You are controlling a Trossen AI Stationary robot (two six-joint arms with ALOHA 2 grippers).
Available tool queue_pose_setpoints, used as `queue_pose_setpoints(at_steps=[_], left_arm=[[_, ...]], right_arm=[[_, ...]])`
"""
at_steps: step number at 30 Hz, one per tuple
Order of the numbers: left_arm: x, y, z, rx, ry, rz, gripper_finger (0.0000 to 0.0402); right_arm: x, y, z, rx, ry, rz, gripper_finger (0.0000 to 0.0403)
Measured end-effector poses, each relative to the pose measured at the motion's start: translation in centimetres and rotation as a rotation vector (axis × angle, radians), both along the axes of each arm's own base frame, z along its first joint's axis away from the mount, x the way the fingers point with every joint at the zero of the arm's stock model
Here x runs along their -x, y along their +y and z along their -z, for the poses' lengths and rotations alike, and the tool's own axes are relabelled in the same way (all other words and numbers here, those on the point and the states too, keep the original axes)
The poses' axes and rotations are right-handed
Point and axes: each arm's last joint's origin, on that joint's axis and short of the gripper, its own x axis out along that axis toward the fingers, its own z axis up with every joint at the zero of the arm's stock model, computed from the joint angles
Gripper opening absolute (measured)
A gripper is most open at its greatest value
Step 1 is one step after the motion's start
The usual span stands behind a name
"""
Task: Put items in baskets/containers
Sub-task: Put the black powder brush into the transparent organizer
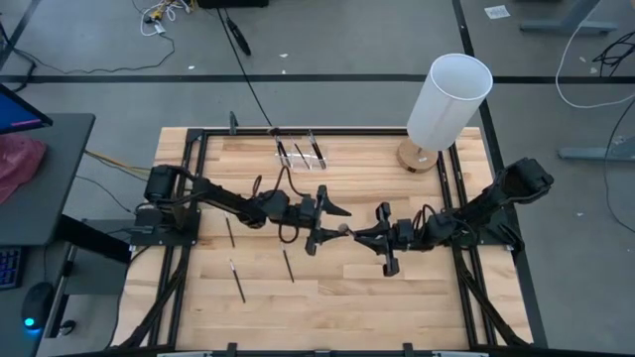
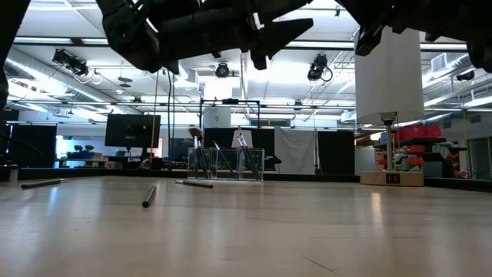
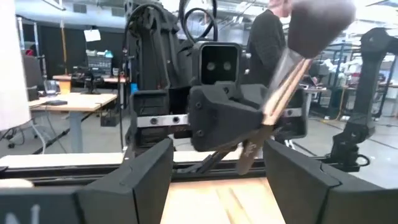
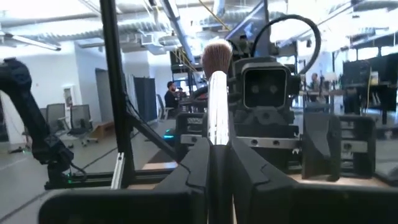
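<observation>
Mid-counter, the right pincer pinches a makeup brush, long axis running up from its fingers, bristle tuft away from them. The left pincer faces it from nine o'clock, spread wide. At twelve o'clock sits the clear organiser.

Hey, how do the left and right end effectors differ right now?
The left end effector is open and empty, while the right end effector is shut on a slim makeup brush with a brown bristle tuft. The left one reaches in from the left side of the wooden table, and the right one from the table's right side. Both hover above the table's middle, facing each other.
</observation>
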Motion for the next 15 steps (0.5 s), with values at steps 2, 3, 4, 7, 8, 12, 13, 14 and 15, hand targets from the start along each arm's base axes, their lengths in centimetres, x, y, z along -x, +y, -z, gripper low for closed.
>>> queue_pose_setpoints(at_steps=[2, 3, 4, 7, 8, 12, 13, 14, 15], left_arm=[[0.0, -0.3, 0.0, 0.000, -0.001, 0.007, 0.0249], [0.0, -0.4, 0.0, 0.000, -0.001, 0.012, 0.0249], [0.1, -0.6, 0.0, 0.000, -0.001, 0.016, 0.0249], [0.1, -1.1, 0.0, 0.000, 0.002, 0.026, 0.0249], [0.1, -1.2, 0.0, 0.000, 0.001, 0.025, 0.0249], [0.2, -1.4, -0.3, 0.005, -0.034, 0.017, 0.0249], [0.2, -1.4, -0.4, 0.006, -0.043, 0.019, 0.0249], [0.3, -1.4, -0.5, 0.008, -0.051, 0.021, 0.0249], [0.3, -1.4, -0.6, 0.010, -0.059, 0.021, 0.0249]], right_arm=[[0.1, 0.1, -0.1, 0.011, -0.006, 0.031, 0.0029], [0.1, 0.1, -0.1, 0.019, -0.005, 0.044, 0.0029], [0.1, 0.1, -0.1, 0.027, -0.003, 0.052, 0.0029], [0.1, 0.0, 0.0, 0.041, 0.002, 0.076, 0.0029], [0.1, 0.0, 0.0, 0.048, 0.002, 0.080, 0.0029], [0.1, 0.0, 0.1, 0.081, 0.019, 0.091, 0.0029], [0.1, 0.0, 0.1, 0.081, 0.023, 0.105, 0.0029], [0.1, 0.0, 0.2, 0.080, 0.025, 0.115, 0.0029], [0.1, -0.1, 0.2, 0.081, 0.029, 0.121, 0.0029]])
